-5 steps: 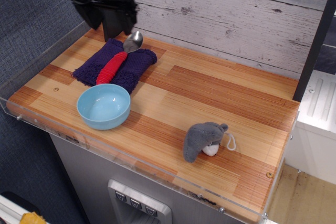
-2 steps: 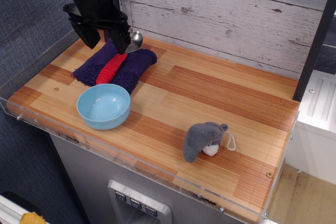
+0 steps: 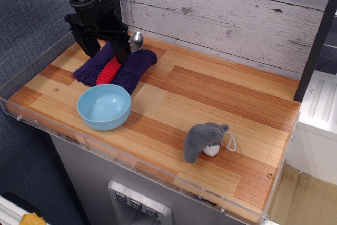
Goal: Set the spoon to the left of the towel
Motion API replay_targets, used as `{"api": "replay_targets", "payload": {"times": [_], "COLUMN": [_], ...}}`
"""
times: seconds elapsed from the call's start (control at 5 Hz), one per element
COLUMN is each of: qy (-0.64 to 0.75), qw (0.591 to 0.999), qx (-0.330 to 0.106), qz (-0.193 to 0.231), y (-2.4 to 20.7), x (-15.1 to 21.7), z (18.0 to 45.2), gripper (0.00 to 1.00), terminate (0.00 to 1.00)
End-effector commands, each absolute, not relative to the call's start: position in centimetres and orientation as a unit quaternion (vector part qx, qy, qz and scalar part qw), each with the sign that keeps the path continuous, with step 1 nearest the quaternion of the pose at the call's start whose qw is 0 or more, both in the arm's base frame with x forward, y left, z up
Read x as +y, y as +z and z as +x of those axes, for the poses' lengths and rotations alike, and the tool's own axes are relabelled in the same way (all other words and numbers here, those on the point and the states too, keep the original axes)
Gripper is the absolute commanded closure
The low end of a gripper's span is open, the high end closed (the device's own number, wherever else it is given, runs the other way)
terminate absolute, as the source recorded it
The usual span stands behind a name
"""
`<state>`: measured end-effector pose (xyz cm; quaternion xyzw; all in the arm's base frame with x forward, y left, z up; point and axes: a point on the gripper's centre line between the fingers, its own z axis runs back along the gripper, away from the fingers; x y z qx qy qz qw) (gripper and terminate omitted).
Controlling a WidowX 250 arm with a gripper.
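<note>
Down has come the black hand (image 3: 105,51) since a moment ago, and now it hangs low over the back left part of the wooden surface (image 3: 210,93), right above the towel (image 3: 131,68). Its two fingers (image 3: 122,51) are spread apart, one on each side of the red handle, and they are not pinching anything yet. The spoon (image 3: 111,68) lies on top of the towel. Its long line runs at a slant, with the red handle toward the front left and the shiny bowl toward the back right, peeking out beside the hand near the wall. So the handle sits just under the hand and between the fingers, and I think the hand only needs to drop a bit more and close across it. Bare wood shows left of the towel, where the spoon should go. In front sits a light blue bowl (image 3: 103,106). Far to the right lies a small grey plush toy (image 3: 204,140).
</note>
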<state>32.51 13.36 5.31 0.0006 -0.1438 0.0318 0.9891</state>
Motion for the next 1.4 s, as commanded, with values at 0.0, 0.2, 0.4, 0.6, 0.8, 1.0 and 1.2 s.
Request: {"api": "replay_targets", "payload": {"times": [0.0,0.2,0.4,0.6,0.8,1.0,1.2], "qy": [0.018,0.016,0.022,0.021,0.021,0.015,0.008], "qw": [0.991,0.992,0.99,0.99,0.99,0.99,0.985], "qx": [-0.129,-0.126,-0.137,-0.14,-0.139,-0.143,-0.173], "qz": [-0.007,-0.011,-0.008,-0.008,-0.008,-0.011,-0.013], "y": [4.4,4.2,4.4,4.7,4.6,4.7,6.3], "x": [12.3,12.2,12.5,12.4,12.3,12.0,11.8], "z": [31.6,31.8,32.0,32.0,31.8,31.9,32.5], "gripper": [0.0,0.0,1.0,1.0,1.0,1.0,1.0], "terminate": [0.0,0.0,0.0,0.0,0.0,0.0,0.0]}}
